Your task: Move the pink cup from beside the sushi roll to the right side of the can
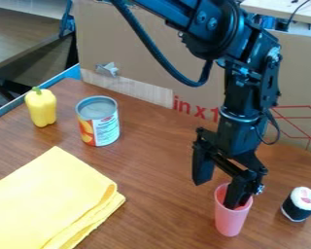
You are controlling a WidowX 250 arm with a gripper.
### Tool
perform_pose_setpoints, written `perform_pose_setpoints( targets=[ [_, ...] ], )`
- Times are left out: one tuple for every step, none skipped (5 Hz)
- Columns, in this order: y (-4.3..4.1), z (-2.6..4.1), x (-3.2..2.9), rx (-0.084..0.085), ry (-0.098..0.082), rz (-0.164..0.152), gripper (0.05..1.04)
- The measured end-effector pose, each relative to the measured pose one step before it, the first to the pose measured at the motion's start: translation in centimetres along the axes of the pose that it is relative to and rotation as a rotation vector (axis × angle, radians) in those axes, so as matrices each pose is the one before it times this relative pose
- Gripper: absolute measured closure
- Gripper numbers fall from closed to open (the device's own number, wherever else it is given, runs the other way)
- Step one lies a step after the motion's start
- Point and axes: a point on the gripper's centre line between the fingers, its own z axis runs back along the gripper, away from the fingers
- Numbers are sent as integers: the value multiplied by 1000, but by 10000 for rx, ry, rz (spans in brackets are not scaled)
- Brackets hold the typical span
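Half in, half out of the pink cup, hangs down with the gripper released, fingers spread apart. Dips one finger inside the rim; holds the other outside, higher and to the left in the view. Has the cup upright on the brown table, toward the lower right. Shows a sushi roll near the cup, on its right. Farther left, has a can upright beside a yellow pepper, with a folded yellow cloth nearer the camera, and cardboard behind.
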Motion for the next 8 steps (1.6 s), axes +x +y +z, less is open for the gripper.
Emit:
perform_pose_setpoints(
  targets=[
    [-121,-150,127,-82,-38,4,400],
    [-127,-151,30,-87,23,35,698],
    [-76,-86,113,-51,-66,9,909],
    [-123,32,-527,-15,-108,2,966],
    [165,3511,-1114,299,-1283,-62,976],
    [2761,2391,-663,232,-374,710,977],
    [3838,1649,517,315,-210,776,977],
    [3060,-547,1035,33,412,184,978]
  ],
)
